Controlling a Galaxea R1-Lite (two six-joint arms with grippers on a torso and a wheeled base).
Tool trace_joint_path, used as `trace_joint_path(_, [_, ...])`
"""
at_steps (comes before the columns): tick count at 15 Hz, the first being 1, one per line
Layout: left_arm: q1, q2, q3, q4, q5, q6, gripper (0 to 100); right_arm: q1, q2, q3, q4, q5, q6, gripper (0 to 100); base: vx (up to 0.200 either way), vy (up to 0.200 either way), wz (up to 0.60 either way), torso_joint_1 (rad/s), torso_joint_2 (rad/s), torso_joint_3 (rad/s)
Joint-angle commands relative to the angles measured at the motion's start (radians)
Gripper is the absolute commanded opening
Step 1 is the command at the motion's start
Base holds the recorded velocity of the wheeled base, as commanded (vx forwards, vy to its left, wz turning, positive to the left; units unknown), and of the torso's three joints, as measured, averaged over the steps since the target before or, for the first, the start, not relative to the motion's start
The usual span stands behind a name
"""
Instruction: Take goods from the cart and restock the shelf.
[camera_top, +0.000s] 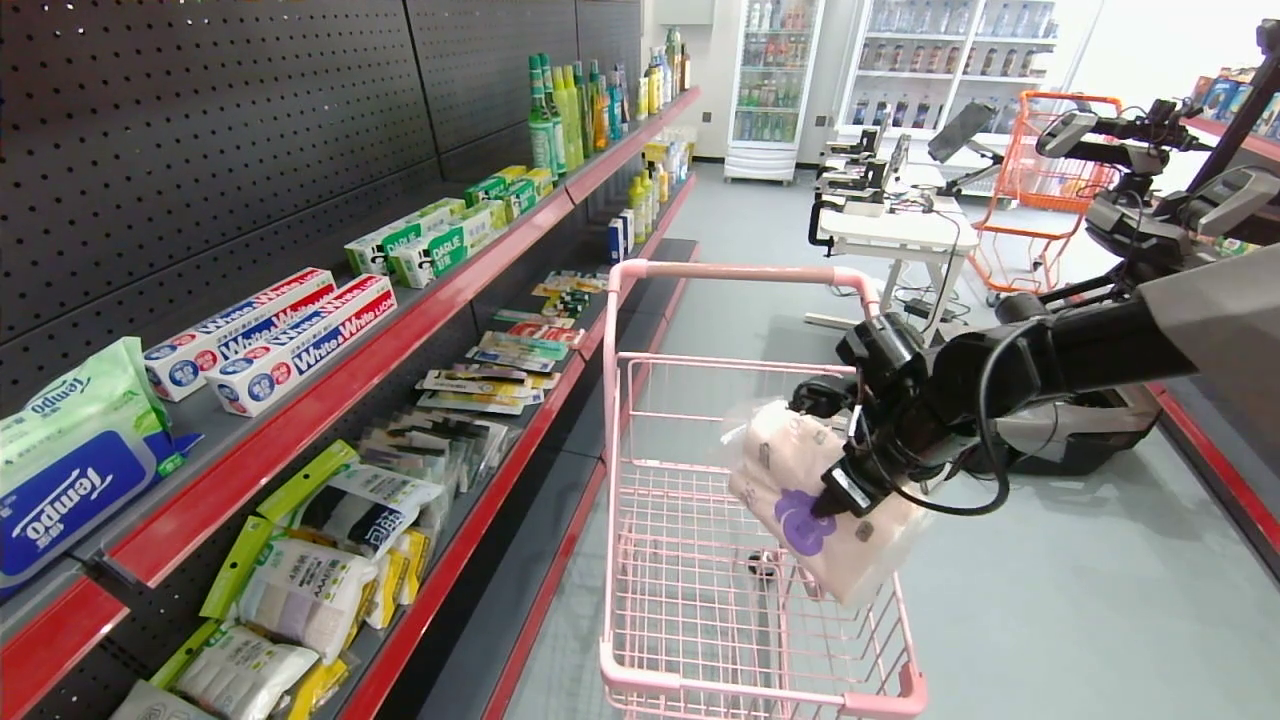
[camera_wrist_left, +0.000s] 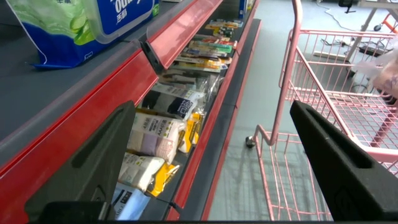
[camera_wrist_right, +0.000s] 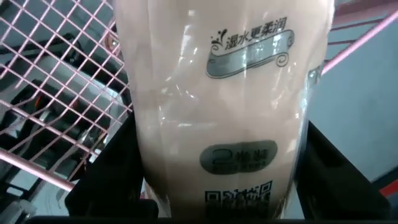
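Two fingers (camera_wrist_right: 102, 186) of my right gripper (camera_top: 835, 490) are clamped on the tissue pack (camera_top: 785, 450), one per side; this is plain from the wrist camera. Head camera adds: pack held above the cart (camera_top: 700, 690) basket, my arm stretched across, wrist tipped down. Left gripper (camera_wrist_left: 211, 168): my fingers are spread, nothing between them; shelf (camera_wrist_left: 93, 106) edge on one side, cart on the other.

Tool (camera_wrist_left: 212, 111) spread wide, red shelf (camera_wrist_left: 112, 81), pink cart (camera_wrist_left: 282, 87)
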Motion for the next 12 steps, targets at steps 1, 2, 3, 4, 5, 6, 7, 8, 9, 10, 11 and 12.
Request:
trace_joint_path(1, [0.000, 0.001, 0.000, 0.000, 0.001, 0.000, 100, -0.015, -0.083, -0.005, -0.032, 0.002, 0.008, 0, 0.000, 0.000, 0.00, 0.000, 0.00, 0.000])
trace_joint_path(2, [0.000, 0.001, 0.000, 0.000, 0.001, 0.000, 100, -0.021, -0.108, 0.003, -0.075, 0.002, 0.011, 0, 0.000, 0.000, 0.00, 0.000, 0.00, 0.000])
trace_joint_path(3, [0.000, 0.001, 0.000, 0.000, 0.001, 0.000, 100, -0.026, -0.140, 0.009, -0.123, 0.000, 0.017, 0, 0.000, 0.000, 0.00, 0.000, 0.00, 0.000])
trace_joint_path(4, [0.000, 0.001, 0.000, 0.000, 0.001, 0.000, 100, -0.030, -0.172, 0.006, -0.149, 0.000, 0.022, 0, 0.000, 0.000, 0.00, 0.000, 0.00, 0.000])
trace_joint_path(5, [0.000, 0.001, 0.000, 0.000, 0.001, 0.000, 100, -0.036, -0.204, 0.006, -0.162, 0.000, 0.020, 0, 0.000, 0.000, 0.00, 0.000, 0.00, 0.000])
trace_joint_path(6, [0.000, 0.001, 0.000, 0.000, 0.001, 0.000, 100, -0.041, -0.237, 0.008, -0.162, 0.000, 0.020, 0, 0.000, 0.000, 0.00, 0.000, 0.00, 0.000])
trace_joint_path(7, [0.000, 0.001, 0.000, 0.000, 0.001, 0.000, 100, -0.044, -0.276, 0.017, -0.162, 0.000, 0.022, 0, 0.000, 0.000, 0.00, 0.000, 0.00, 0.000])
trace_joint_path(8, [0.000, 0.001, 0.000, 0.000, 0.001, 0.000, 100, -0.047, -0.324, 0.040, -0.162, -0.001, 0.020, 0, 0.000, 0.000, 0.00, 0.000, 0.00, 0.000])
trace_joint_path(9, [0.000, 0.001, 0.000, 0.000, 0.001, 0.000, 100, -0.047, -0.369, 0.067, -0.162, -0.008, 0.014, 0, 0.000, 0.000, 0.00, 0.000, 0.00, 0.000])
trace_joint_path(10, [0.000, 0.001, 0.000, 0.000, 0.001, 0.000, 100, -0.044, -0.419, 0.104, -0.162, -0.020, 0.014, 0, 0.000, 0.000, 0.00, 0.000, 0.00, 0.000])
trace_joint_path(11, [0.000, 0.001, 0.000, 0.000, 0.001, 0.000, 100, -0.041, -0.474, 0.144, -0.165, -0.026, 0.013, 0, 0.000, 0.000, 0.00, 0.000, 0.00, 0.000])
trace_joint_path(12, [0.000, 0.001, 0.000, 0.000, 0.001, 0.001, 100, -0.040, -0.536, 0.192, -0.176, -0.026, 0.011, 0, 0.000, 0.000, 0.00, 0.000, 0.00, 0.000])
